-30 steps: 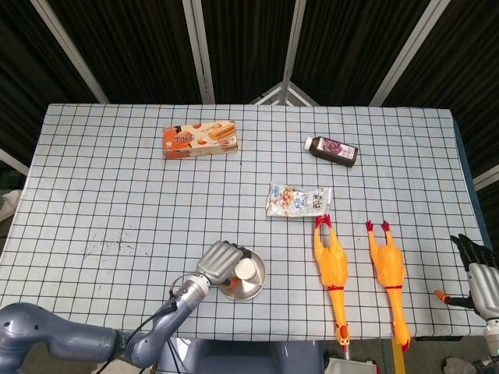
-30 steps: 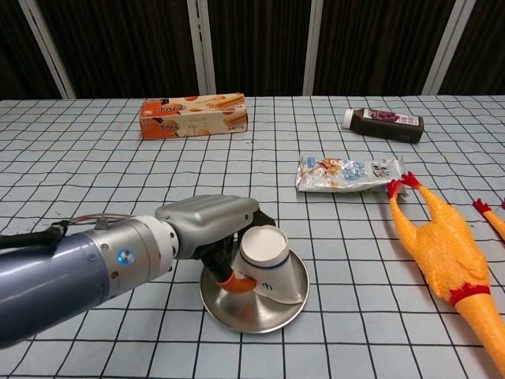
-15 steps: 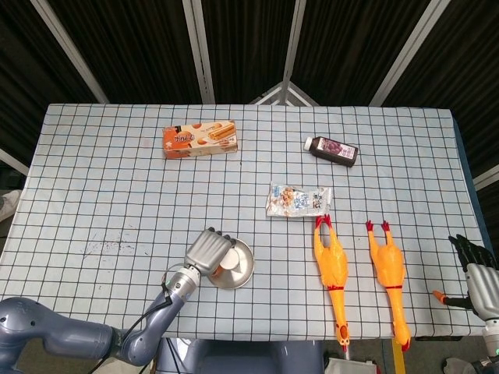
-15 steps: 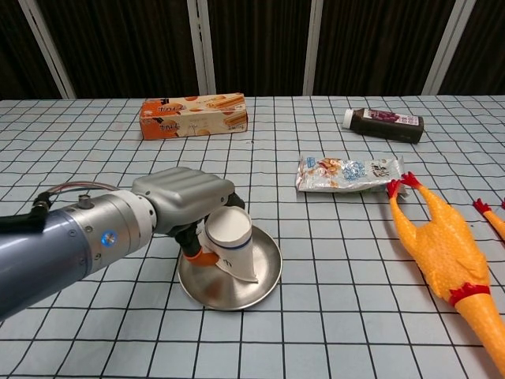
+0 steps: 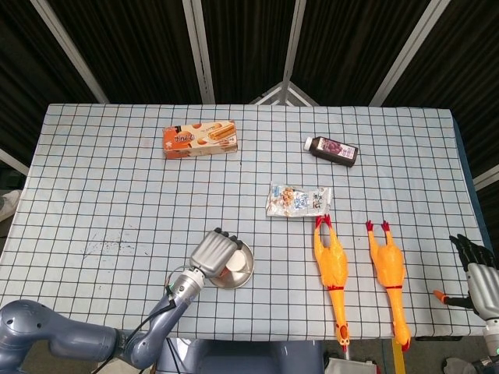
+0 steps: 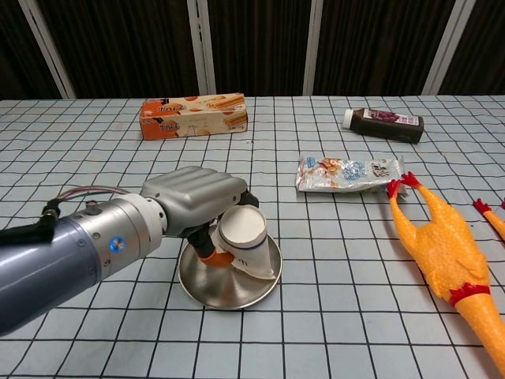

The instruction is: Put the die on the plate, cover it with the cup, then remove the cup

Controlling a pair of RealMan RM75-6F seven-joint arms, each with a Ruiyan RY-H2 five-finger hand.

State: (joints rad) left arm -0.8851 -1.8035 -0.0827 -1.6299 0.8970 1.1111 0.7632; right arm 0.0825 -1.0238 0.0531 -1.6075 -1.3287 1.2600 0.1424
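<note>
White paper cup (image 6: 243, 242), inverted and tilted, is gripped by the left hand (image 6: 201, 201) over the steel plate (image 6: 229, 286), near left, probably hiding the die, which I cannot see. Right hand (image 5: 477, 271) idles far right, fingers apart.

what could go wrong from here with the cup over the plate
1. The left hand holds the cup tilted, its rim low on the plate. It may catch the plate and drag it, or tip on release.
2. The die cannot be told apart; an orange bit shows under the fingers. A tilted cup could knock it off the plate or fail to cover it.
3. The plate lies near the table's front edge in the head view, so a push that way may drop it.
</note>
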